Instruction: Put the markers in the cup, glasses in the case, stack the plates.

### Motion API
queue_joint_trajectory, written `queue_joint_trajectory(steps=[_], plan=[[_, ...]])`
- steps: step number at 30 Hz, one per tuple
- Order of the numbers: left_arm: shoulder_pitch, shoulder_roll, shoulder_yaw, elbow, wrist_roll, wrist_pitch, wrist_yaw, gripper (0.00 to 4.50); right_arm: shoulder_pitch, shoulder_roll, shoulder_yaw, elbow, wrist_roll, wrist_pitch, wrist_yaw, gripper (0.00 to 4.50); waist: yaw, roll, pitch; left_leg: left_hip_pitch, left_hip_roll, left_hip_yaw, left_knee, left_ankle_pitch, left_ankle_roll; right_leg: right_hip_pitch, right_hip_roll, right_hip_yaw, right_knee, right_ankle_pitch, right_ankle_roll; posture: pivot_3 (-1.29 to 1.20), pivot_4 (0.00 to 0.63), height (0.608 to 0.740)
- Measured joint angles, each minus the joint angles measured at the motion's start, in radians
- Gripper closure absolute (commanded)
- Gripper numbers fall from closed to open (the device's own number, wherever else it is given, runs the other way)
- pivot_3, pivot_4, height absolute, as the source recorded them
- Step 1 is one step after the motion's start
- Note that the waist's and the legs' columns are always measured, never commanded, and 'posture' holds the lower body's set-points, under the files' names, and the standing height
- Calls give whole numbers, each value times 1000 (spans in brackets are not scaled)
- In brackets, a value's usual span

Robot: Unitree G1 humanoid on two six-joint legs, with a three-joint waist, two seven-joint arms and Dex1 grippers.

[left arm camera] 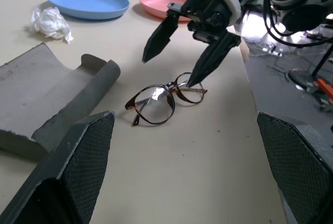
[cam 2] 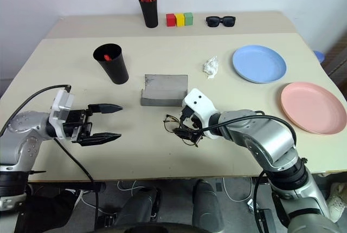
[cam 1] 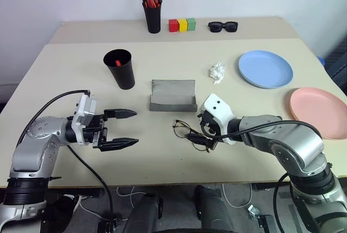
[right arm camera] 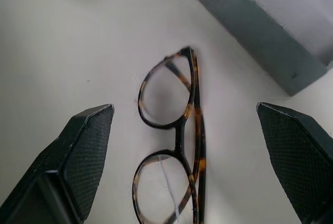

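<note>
Glasses (right arm camera: 177,146): folded on desk (cam 1: 162,151) just before open case (cam 1: 172,96), ready for pickup. Right end effector (left arm camera: 174,60): wide, poised straddling them. Left end effector (cam 1: 123,128): wide, empty, standing off.

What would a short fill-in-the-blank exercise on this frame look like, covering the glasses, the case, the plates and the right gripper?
1. The right gripper hangs over the glasses with its fingers ____.
2. The grey case lies ____, with nothing in it.
3. The blue plate and the pink plate lie ____, not stacked.
4. Something red shows inside the black ____.

Missing words: open; open; apart; cup
</note>
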State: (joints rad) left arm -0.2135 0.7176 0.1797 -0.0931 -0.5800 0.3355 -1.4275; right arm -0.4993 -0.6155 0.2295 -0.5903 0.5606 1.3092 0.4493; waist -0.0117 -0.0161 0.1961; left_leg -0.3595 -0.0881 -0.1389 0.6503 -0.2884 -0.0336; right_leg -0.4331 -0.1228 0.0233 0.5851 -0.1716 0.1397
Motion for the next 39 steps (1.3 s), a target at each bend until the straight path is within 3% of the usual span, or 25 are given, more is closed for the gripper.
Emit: queue_joint_trajectory(steps=[2, 4, 5, 6, 8, 25, 29, 39], plan=[[4, 0, -1, -6, -1, 0, 7, 0, 0, 1, 6, 3, -8, 6, -5, 1248, 0, 0, 0, 0, 0, 0, 0, 0, 0, 0, 0, 0, 0, 0, 0, 0, 150, 740], [5, -1, -3, -9, -1, -1, 13, 0, 0, 0, 17, 6, -18, 9, -11, 1248, 0, 0, 0, 0, 0, 0, 0, 0, 0, 0, 0, 0, 0, 0, 0, 0, 150, 740], [6, -1, -3, -9, -1, -2, 14, 0, 0, 0, 18, 7, -20, 9, -11, 2030, 0, 0, 0, 0, 0, 0, 0, 0, 0, 0, 0, 0, 0, 0, 0, 0, 150, 740], [8, -1, -4, -9, -1, -5, 14, 0, 0, 0, 18, 7, -22, 9, -11, 2273, 0, 0, 0, 0, 0, 0, 0, 0, 0, 0, 0, 0, 0, 0, 0, 0, 150, 740], [11, -3, -8, -9, -1, -14, 15, 0, 0, -2, 18, 7, -27, 9, -10, 3259, 0, 0, 0, 0, 0, 0, 0, 0, 0, 0, 0, 0, -1, 0, 0, 0, 150, 740], [11, -3, -24, -9, -1, -40, 18, 0, 10, -29, 44, 17, -44, 11, 10, 3259, 0, 0, 0, 0, 0, 0, -1, 0, 0, 0, 0, 0, -2, 0, 0, 0, 150, 740], [11, -3, -31, -9, -1, -44, 21, 0, 10, -23, 58, 26, -51, 2, 8, 4443, 0, 0, 0, 0, 0, 0, -1, 0, 0, 0, 0, 0, -2, 0, 0, 0, 150, 740], [10, -3, -32, -9, -1, -48, 36, 0, 10, -32, 68, 26, -67, -12, 26, 4443, 0, 0, 0, 0, 0, 0, -1, 0, 0, 0, 0, 0, -3, 0, 0, 0, 150, 740]])
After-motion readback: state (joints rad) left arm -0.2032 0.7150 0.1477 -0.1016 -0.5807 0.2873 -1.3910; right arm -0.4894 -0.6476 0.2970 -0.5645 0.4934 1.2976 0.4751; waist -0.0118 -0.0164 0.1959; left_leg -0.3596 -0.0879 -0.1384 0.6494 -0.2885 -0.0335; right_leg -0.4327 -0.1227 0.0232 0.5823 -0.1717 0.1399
